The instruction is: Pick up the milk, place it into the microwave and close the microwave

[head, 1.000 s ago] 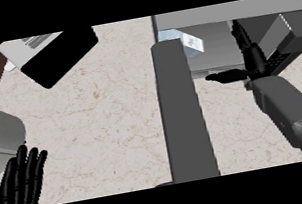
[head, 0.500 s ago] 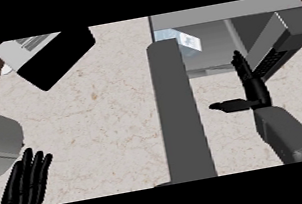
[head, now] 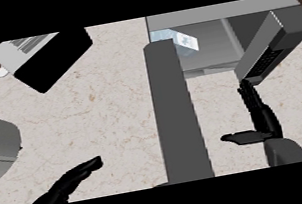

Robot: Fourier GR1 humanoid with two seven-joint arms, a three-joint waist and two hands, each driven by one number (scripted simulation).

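Nearest to us, our left hand (head: 67, 184) shows at the lower edge with its fingers held close together, holding nothing, just over the pale marbled surface (head: 96, 113). Our right hand (head: 267, 126) is released too: its fingers run straight away from us and its thumb sticks out to its left, and nothing lies in it. Between the two hands, closer to the right one and left of its thumb, the open microwave door (head: 178, 114) stretches away from us as a long grey bar. Just beyond the right hand's fingertips sits the lower end of a tilted grey button panel (head: 272, 47); we cannot tell whether the fingertips touch it. Farther off, ahead and to the left of the right hand, the microwave (head: 221, 13) stands open, and the milk (head: 181, 42) sits inside it, at the left of the cavity by the door's far end. Well beyond the left hand, a black slab (head: 57, 59) lies on the surface.
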